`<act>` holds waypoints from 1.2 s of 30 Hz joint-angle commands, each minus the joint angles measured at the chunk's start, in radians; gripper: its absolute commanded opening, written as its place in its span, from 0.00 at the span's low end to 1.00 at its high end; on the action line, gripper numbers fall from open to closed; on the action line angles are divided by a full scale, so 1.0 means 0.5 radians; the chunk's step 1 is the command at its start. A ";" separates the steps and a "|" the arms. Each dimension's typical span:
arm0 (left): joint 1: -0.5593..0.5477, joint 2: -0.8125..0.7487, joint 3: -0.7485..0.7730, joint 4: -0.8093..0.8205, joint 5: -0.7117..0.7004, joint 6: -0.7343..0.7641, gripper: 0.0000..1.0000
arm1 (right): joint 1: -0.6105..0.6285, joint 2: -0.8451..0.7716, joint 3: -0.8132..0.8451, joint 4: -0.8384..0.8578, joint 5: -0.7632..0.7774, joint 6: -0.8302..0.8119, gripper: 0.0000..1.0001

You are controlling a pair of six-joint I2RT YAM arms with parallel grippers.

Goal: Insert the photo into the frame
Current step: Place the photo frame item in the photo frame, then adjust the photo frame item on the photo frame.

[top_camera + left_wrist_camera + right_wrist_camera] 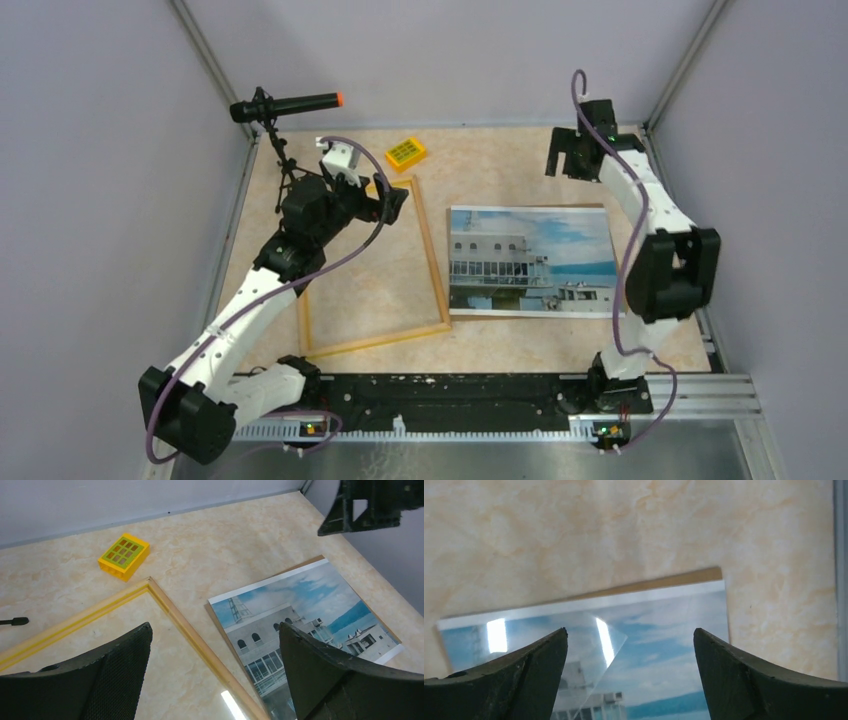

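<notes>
The photo lies picture side up, flat on the table to the right of the frame. The frame is thin light wood and lies flat with bare table inside it. My left gripper hovers open over the frame's far right corner. In the left wrist view its right rail runs between the spread fingers of my left gripper, with the photo beyond. My right gripper is open above the photo's far edge. The right wrist view shows the photo below my right gripper, nothing between the jaws.
A brown board edge shows under the photo's far side. A small yellow block sits at the back of the table. A black tripod with an orange-tipped device stands at the back left. Grey walls close in both sides.
</notes>
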 commanded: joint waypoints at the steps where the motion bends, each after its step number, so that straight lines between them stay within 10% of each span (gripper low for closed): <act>1: 0.004 0.025 0.077 0.096 0.072 -0.041 0.99 | 0.022 -0.744 -0.853 0.442 -0.541 0.437 0.93; 6: 0.000 0.055 0.074 0.100 0.118 -0.083 0.99 | 0.056 -1.401 -1.925 1.429 -1.393 1.135 0.91; 15: -0.023 0.069 0.083 0.081 0.101 -0.087 0.99 | 0.773 -1.920 -2.720 2.039 -1.146 1.815 0.87; 36: -0.165 0.062 0.088 0.037 -0.090 0.003 0.99 | 0.841 -1.540 -3.205 2.817 -0.716 2.082 0.68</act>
